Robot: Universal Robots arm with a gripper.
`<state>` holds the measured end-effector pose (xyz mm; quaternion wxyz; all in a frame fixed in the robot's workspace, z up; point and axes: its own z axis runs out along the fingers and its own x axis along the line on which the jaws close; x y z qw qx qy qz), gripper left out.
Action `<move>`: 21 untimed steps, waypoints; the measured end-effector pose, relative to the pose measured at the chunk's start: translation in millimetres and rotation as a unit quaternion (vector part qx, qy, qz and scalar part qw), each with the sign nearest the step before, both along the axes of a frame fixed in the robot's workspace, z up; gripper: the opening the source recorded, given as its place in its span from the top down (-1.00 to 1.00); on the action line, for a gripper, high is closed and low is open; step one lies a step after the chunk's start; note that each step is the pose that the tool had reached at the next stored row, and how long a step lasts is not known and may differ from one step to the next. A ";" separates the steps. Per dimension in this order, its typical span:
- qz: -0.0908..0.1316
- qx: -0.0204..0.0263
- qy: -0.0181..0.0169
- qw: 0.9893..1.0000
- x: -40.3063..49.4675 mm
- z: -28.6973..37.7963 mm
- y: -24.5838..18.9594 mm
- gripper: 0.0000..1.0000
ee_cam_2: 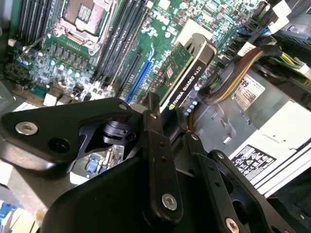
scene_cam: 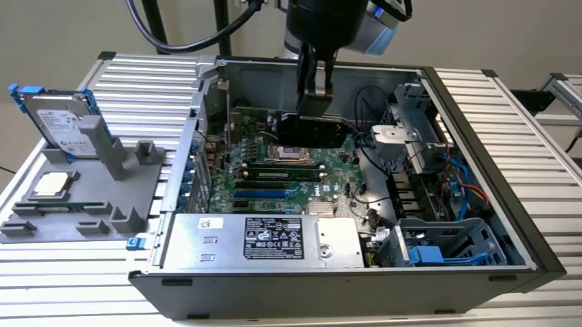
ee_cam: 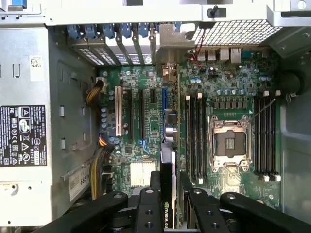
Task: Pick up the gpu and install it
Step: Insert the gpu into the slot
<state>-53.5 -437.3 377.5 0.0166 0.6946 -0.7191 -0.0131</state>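
Observation:
My gripper (scene_cam: 314,102) reaches down into the open computer case (scene_cam: 473,170) and is shut on the gpu (scene_cam: 314,131), a dark card held on edge above the green motherboard (scene_cam: 272,178) near the CPU socket (scene_cam: 289,151). In the second wrist view the gpu (ee_cam_2: 187,73) shows its green board and black cooler, clamped between the fingers (ee_cam_2: 154,131). In the first wrist view the gpu (ee_cam: 167,194) appears edge-on between the gripper (ee_cam: 170,206) fingers, running along the blue expansion slot (ee_cam: 164,97). It hangs above the board, not seated.
The silver power supply (scene_cam: 264,238) fills the case's near side, with cable bundles (ee_cam: 99,165) beside it. A drive cage (scene_cam: 446,245) sits at the exterior view's right. Outside, a grey fixture (scene_cam: 82,204) holds a hard drive (scene_cam: 62,122) with blue rails and a CPU (scene_cam: 50,184).

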 end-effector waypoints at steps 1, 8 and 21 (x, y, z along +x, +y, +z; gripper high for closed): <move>0.004 0.000 0.000 1.000 0.0 -0.4 0.0 1.00; 0.020 0.000 0.000 1.000 0.0 -1.7 0.0 1.00; 0.022 0.000 0.000 1.000 -0.6 -6.1 -2.1 1.00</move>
